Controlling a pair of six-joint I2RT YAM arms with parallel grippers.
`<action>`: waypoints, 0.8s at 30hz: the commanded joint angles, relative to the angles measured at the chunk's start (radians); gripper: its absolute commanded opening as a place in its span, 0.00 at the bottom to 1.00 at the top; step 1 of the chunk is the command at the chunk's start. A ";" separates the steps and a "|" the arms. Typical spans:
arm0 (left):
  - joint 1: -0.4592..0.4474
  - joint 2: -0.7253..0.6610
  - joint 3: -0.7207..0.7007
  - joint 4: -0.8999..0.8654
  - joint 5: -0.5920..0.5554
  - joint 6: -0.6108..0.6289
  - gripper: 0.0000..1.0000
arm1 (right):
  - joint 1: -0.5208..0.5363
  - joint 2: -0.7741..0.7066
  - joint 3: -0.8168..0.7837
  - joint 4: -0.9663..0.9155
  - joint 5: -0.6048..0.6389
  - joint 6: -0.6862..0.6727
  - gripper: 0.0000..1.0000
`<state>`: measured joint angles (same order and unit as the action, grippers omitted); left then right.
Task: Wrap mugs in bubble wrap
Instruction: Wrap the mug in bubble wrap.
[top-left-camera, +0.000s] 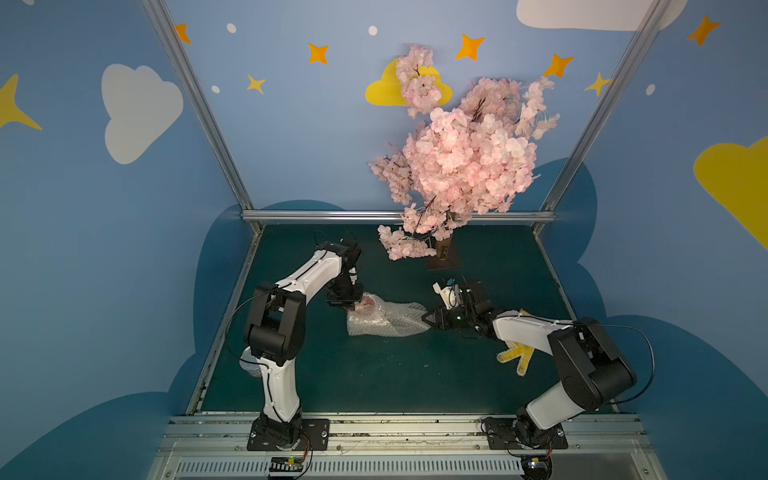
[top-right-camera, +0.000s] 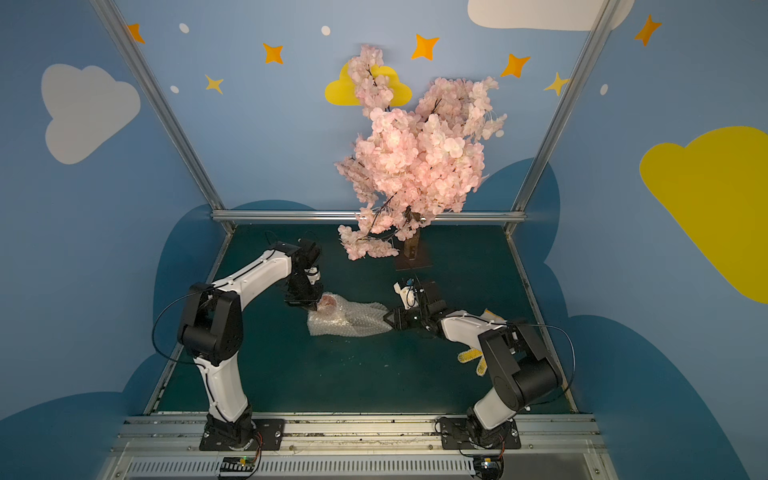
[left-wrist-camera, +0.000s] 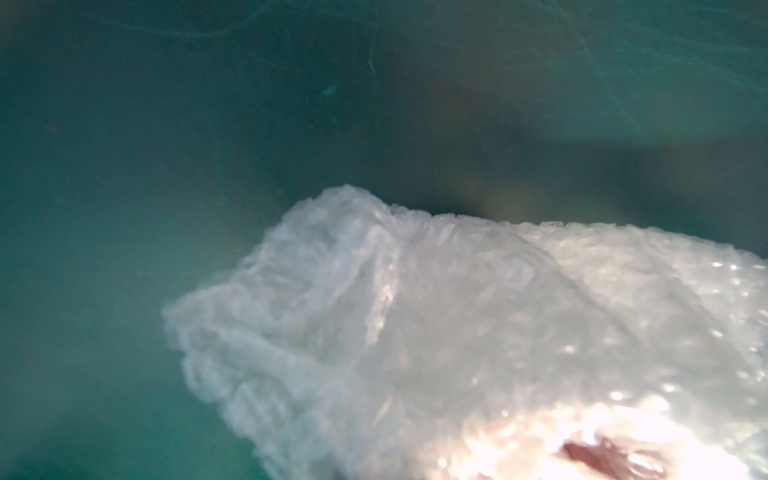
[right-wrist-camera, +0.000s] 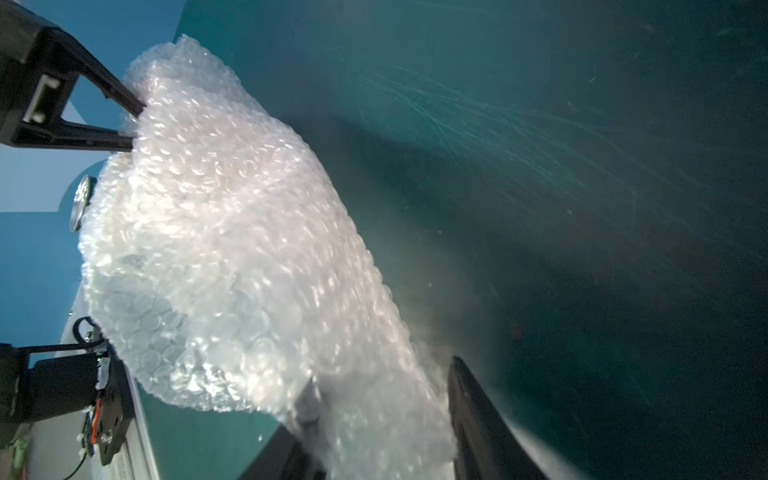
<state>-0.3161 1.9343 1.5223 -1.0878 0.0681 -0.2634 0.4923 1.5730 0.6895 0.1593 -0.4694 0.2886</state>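
1. The mug (top-left-camera: 368, 302), its red inside faintly visible, lies on the green table (top-left-camera: 374, 374), bundled in the bubble wrap (top-left-camera: 386, 323).
2. My left claw (top-left-camera: 349, 306) is clenched on the bubble wrap at the mug end.
3. My right claw (top-left-camera: 427, 321) straddles the loose tail. I cannot tell whether it grips.
4. The bubble wrap looks light, soft and slippery, and the mug looks heavy and fragile. I would pinch gathered film.

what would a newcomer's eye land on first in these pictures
Probably the big pink blossom tree rising from the back of the green table. Next, the crumpled bubble wrap mid-table, a reddish mug showing through it, with the left gripper pinching one end and the right gripper straddling the other. A yellow dotted glove peeks from under the right arm.
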 joint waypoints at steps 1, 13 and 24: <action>0.004 0.009 0.011 -0.039 0.006 0.018 0.03 | -0.002 -0.029 -0.011 0.048 -0.025 -0.008 0.34; -0.003 -0.003 0.004 -0.027 0.012 0.015 0.03 | 0.017 -0.119 0.025 -0.091 -0.087 0.012 0.00; -0.049 -0.003 0.052 -0.081 -0.032 -0.020 0.03 | 0.120 -0.148 0.209 -0.380 -0.278 0.099 0.00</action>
<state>-0.3473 1.9343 1.5349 -1.1233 0.0597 -0.2649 0.5968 1.4410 0.8604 -0.1383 -0.6670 0.3420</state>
